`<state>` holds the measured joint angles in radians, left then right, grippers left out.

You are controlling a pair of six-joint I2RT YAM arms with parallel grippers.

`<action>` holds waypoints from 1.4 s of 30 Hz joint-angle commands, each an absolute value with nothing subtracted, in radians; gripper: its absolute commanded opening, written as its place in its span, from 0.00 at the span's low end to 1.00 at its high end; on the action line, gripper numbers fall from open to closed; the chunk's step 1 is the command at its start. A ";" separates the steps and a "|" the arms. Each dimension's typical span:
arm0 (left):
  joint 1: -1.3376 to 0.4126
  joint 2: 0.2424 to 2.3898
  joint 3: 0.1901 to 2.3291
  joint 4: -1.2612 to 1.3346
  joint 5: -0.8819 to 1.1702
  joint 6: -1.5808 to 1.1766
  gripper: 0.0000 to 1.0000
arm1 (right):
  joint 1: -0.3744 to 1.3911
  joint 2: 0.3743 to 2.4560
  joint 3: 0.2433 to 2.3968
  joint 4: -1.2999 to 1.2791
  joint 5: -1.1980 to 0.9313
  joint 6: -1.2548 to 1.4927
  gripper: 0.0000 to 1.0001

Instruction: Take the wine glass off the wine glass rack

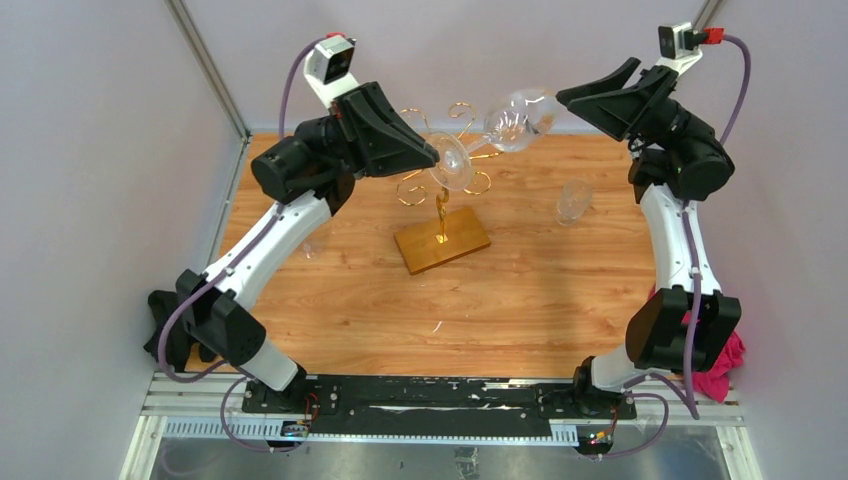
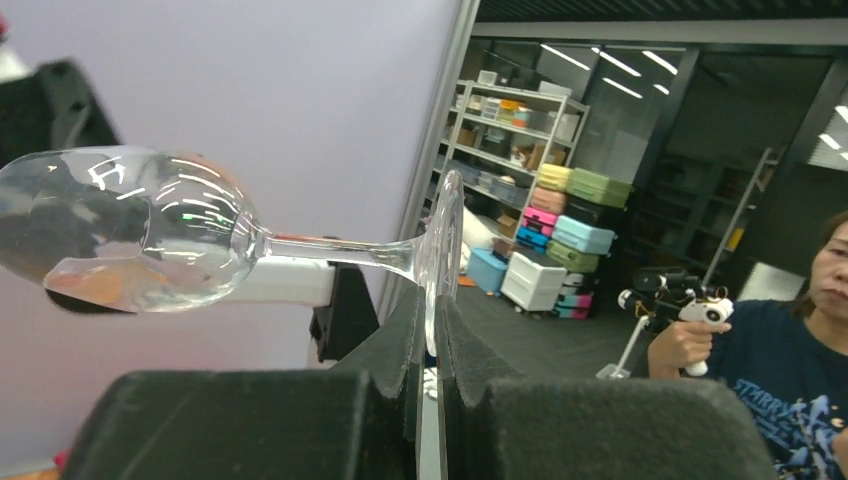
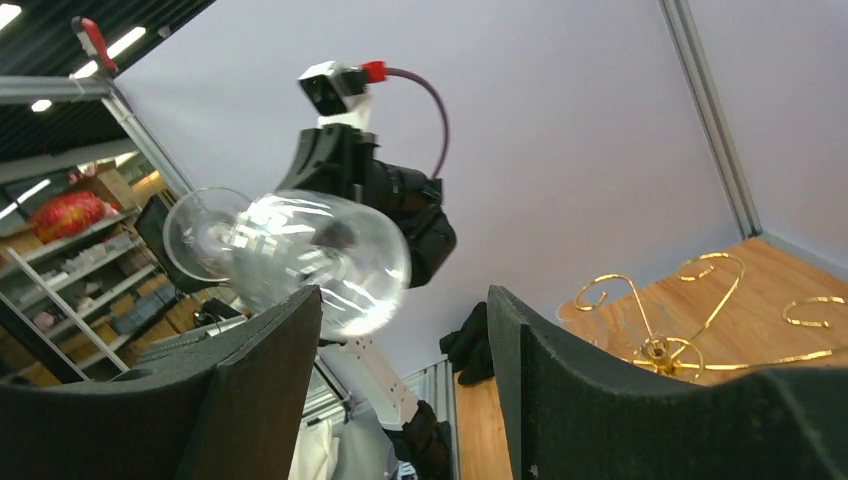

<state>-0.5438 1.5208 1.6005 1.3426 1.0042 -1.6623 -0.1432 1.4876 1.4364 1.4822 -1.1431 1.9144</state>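
Observation:
The wine glass (image 1: 518, 123) is held sideways in the air above the gold wire rack (image 1: 441, 238), clear of its scroll arms. My left gripper (image 1: 436, 157) is shut on the glass's round foot. In the left wrist view the foot (image 2: 446, 240) stands edge-on between the pads (image 2: 395, 345), with the stem and bowl (image 2: 140, 230) pointing left. My right gripper (image 1: 566, 97) is open beside the bowl. In the right wrist view the bowl (image 3: 320, 250) sits at its left finger (image 3: 270, 360), and the rack's gold arms (image 3: 690, 300) show at the right.
A second clear glass (image 1: 573, 201) stands upright on the wooden table (image 1: 560, 300) right of the rack. A faint clear glass (image 1: 309, 241) stands by the left arm. A red cloth (image 1: 727, 366) lies by the right arm's base. Purple walls enclose the back and sides.

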 commanded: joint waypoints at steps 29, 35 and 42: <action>-0.509 1.600 1.635 1.562 1.015 -1.790 0.00 | 0.085 1.421 1.520 1.597 -1.163 1.950 0.65; -0.480 1.643 1.666 1.562 1.037 -1.791 0.00 | 0.138 1.418 1.565 1.597 -1.184 1.951 0.61; -0.420 1.717 1.712 1.562 1.024 -1.827 0.00 | 0.153 1.368 1.539 1.595 -1.186 1.938 0.51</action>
<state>-0.4622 1.6527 1.6814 1.5196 1.0382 -1.8454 0.1196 1.4425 1.5284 1.5078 -1.1633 1.9419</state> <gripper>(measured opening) 0.082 0.527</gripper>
